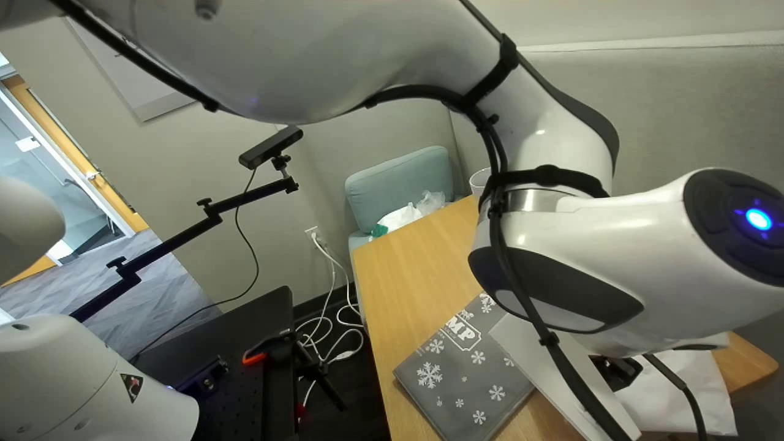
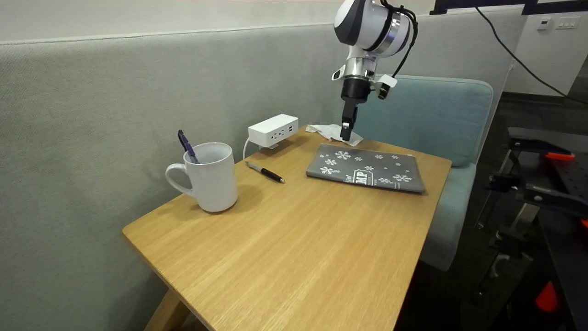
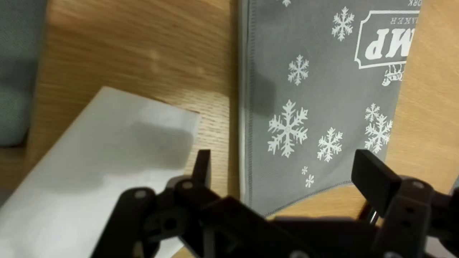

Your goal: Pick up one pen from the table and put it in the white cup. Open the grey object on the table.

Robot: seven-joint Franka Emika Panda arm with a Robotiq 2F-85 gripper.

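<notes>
A padded wall (image 2: 115, 115) backs your table (image 2: 294, 257), whose smooth wood should let light things skid when you push them. The grey object (image 2: 367, 169) lies flat there. From its stitched border and fabric look, expect something light, soft and floppy, though you can't see what it may hold inside. Take only the upper layer, at the edge that faces the paper (image 3: 96, 168), where a pale strip shows in the wrist view; pinch too deep and you would probably drag the whole thing along rather than open it.

Your gripper (image 3: 282, 157) hangs above that edge with its jaws wide apart and nothing between them. In the wrist view one fingertip shows on the wood side, the other against the grey object's lower right.

The cup (image 2: 212, 179) stands upright near the table's wall side. It looks ceramic, so treat it as heavy, slick and breakable.

The purple pen (image 2: 187, 146) leans inside the cup, which may well satisfy the first step. The loose pen (image 2: 265, 172) lies on the table between the cup and the grey object; it should be hard, light and apt to roll, so if you want it, close across the middle of its barrel.
</notes>
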